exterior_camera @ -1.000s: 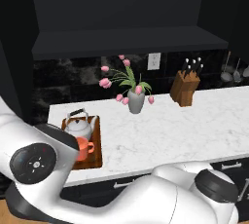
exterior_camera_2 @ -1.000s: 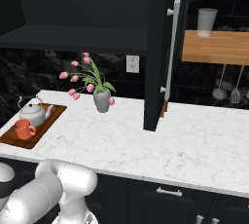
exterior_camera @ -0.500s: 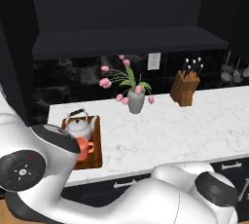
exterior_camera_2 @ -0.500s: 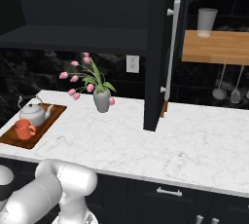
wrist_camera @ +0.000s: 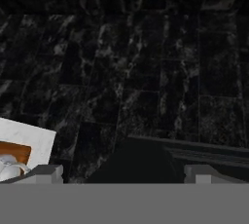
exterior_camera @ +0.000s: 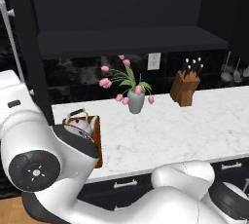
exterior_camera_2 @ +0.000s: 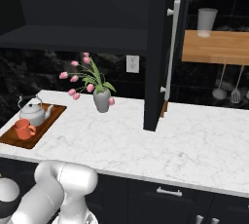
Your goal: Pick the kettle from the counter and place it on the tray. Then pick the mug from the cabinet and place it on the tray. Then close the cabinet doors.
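Currently the tray (exterior_camera_2: 34,128) lies at the left end of the surface (exterior_camera_2: 194,145), close to its front edge. Both the kettle (exterior_camera_2: 33,114) and the mug (exterior_camera_2: 23,129) stand on the tray: the kettle at the rear, the mug in front of it, nearer the front edge. In the left base view the arm's white body covers most of the tray and the mug cannot be made out.

A grey vase of pink tulips (exterior_camera_2: 101,99) stands near the rear edge, right of the tray and well apart from it. A wooden knife block (exterior_camera: 185,87) stands further right along the rear edge.

One cabinet door (exterior_camera_2: 160,52) with its silver bar handle (exterior_camera_2: 171,43) stands open, edge-on over the surface.

The fingers (wrist_camera: 48,173) are spread wide and grip nothing. They face the dark tiled wall (wrist_camera: 136,62), with a corner of the surface and tray at lower left of the hand view.
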{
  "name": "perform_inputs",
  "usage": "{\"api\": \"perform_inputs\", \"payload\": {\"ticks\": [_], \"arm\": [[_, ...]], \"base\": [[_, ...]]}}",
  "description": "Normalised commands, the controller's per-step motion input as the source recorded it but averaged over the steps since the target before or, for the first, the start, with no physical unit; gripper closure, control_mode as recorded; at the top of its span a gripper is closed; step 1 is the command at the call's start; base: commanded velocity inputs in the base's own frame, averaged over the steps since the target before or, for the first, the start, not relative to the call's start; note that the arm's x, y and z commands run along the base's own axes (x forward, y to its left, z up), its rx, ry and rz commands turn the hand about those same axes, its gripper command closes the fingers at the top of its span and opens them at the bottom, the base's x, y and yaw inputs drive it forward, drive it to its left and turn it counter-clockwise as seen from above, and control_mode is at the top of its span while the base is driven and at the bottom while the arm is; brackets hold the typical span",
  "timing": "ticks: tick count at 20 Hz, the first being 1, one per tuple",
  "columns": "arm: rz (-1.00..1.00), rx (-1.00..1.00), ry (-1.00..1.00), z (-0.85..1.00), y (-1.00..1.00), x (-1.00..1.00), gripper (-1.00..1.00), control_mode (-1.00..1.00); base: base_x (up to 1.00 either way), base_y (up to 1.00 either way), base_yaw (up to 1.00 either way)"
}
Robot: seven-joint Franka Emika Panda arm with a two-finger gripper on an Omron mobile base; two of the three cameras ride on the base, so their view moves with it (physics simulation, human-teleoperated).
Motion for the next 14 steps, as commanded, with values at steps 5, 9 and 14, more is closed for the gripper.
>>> {"api": "perform_inputs", "payload": {"ticks": [5, 9, 14], "arm": [[-0.14, 0.0, 0.0, 0.0, -0.76, 0.05, -1.0, -1.0], [-0.17, 0.0, 0.0, 0.0, -0.76, 0.22, -1.0, -1.0], [-0.15, 0.0, 0.0, 0.1, -0.66, 0.54, -1.0, -1.0]], "base": [[0.0, 0.0, 0.0], [0.0, 0.0, 0.0], [0.0, 0.0, 0.0]]}}
